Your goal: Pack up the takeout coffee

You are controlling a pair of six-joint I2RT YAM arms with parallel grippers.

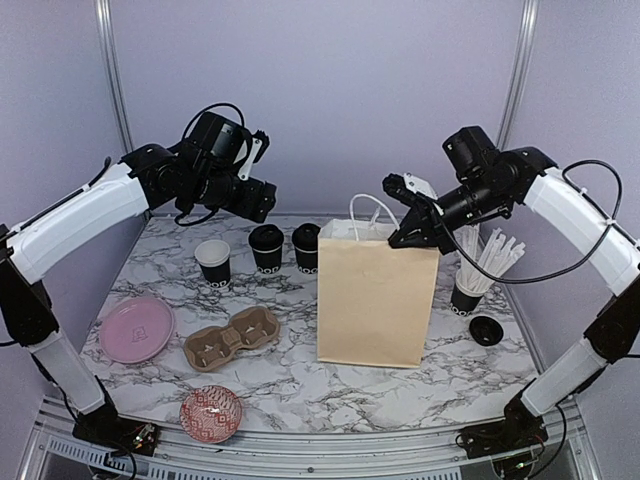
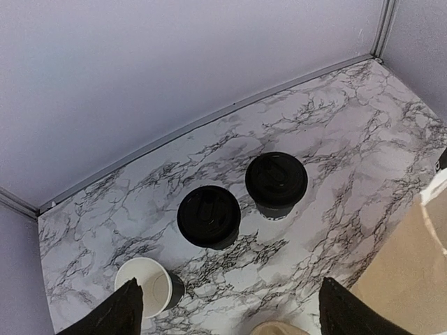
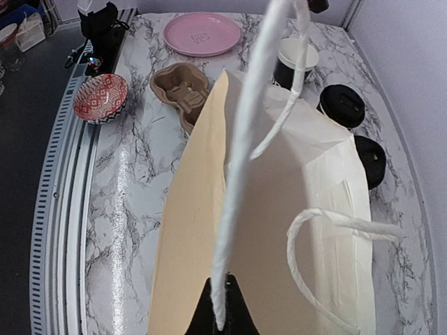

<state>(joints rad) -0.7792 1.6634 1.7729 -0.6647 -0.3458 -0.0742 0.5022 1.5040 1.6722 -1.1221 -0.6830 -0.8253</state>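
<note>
Three takeout coffee cups stand at the back of the table. One has no lid [image 1: 213,263] [image 2: 143,285] [image 3: 293,59]; two carry black lids [image 1: 266,247] [image 1: 306,246] [image 2: 208,216] [image 2: 276,179] [image 3: 342,105]. My left gripper [image 1: 262,200] [image 2: 230,315] hovers open high above them, holding nothing. A tan paper bag [image 1: 377,300] [image 3: 202,230] stands upright mid-table with its mouth open. My right gripper [image 1: 410,235] [image 3: 222,315] is at the bag's top right edge, shut on its white rope handle [image 3: 244,174].
A pink plate [image 1: 137,329], a cardboard cup carrier [image 1: 232,338] and a red patterned bowl [image 1: 211,412] lie front left. A black cup of white straws [image 1: 470,285] and a loose black lid [image 1: 486,330] sit right of the bag.
</note>
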